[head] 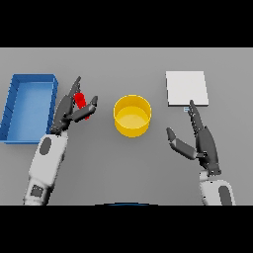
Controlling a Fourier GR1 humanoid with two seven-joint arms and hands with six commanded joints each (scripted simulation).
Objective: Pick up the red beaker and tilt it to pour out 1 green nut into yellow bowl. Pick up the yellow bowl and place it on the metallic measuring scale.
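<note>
1. One grey table (123,168) carries everything in view, and it is the biggest thing here.
2. At the far left lies a rectangular blue bin (12,106) with raised walls and a blue floor, set slightly askew, its right wall near the left arm.
3. A flat square metallic measuring scale (186,88), pale grey, sits at the upper right, with a small light tab on its near edge. Nothing rests on it.
4. Between the two hands stands the round yellow bowl (132,115), upright on the table, well apart from the scale. Nothing lies inside it.
5. The right hand (203,141) hovers below the scale and to the right of the bowl, fingers straight and spread, thumb held out towards the bowl, grasping nothing. Its fingertips reach close to the scale's tab.
6. The left hand (69,111) is just right of the bin, fingers and thumb open on either side of the small red beaker (80,102).
7. Most of the beaker is hidden by that hand; only a red strip shows, left of the bowl and not touching it.
</note>
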